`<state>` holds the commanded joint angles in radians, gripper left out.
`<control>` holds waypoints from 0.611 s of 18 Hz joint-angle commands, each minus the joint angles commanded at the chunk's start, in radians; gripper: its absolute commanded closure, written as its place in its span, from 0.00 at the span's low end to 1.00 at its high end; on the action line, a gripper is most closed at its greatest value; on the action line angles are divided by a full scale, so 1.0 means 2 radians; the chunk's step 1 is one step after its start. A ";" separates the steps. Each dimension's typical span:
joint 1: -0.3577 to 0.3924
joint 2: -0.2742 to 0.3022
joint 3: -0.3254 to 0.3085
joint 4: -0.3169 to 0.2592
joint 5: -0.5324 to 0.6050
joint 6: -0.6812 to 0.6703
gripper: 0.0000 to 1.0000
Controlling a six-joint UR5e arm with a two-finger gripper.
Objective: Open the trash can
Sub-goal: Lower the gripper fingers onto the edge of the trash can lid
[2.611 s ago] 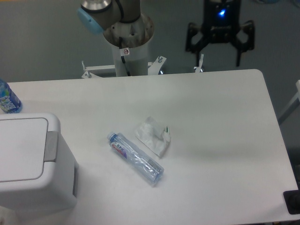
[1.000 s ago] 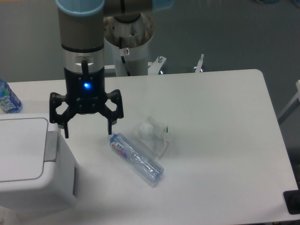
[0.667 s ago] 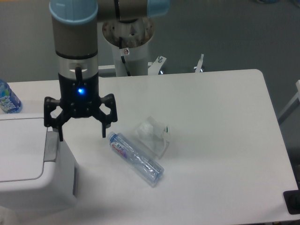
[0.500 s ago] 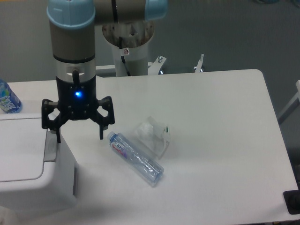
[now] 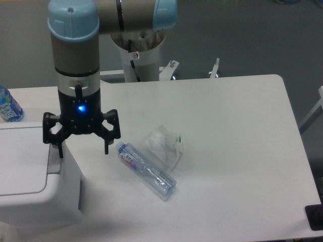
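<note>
The trash can [image 5: 30,176] is a big white boxy bin at the lower left, its flat lid down. Its grey push latch [image 5: 53,160] sits at the lid's right edge. My gripper [image 5: 83,150] hangs open over the bin's right rim, pointing down. One fingertip [image 5: 60,152] is right above the top of the latch. The other fingertip [image 5: 106,148] hangs past the bin's side, over the table. Nothing is between the fingers.
A clear plastic bottle [image 5: 146,170] lies on the table [image 5: 232,151] just right of the gripper, with a crumpled white wrapper [image 5: 165,145] beside it. A blue-labelled bottle [image 5: 8,107] stands behind the bin at the left edge.
The arm swung in from the back right to the bin. Over the last second the open gripper has drifted left and slightly down, bringing one finger over the latch.
</note>
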<state>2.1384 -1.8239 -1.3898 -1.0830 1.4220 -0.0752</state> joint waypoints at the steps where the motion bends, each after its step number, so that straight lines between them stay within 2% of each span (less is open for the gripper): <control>1: 0.000 -0.001 0.000 0.000 0.000 0.000 0.00; 11: -0.005 -0.004 0.000 0.000 0.002 0.000 0.00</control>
<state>2.1292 -1.8316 -1.3898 -1.0830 1.4251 -0.0752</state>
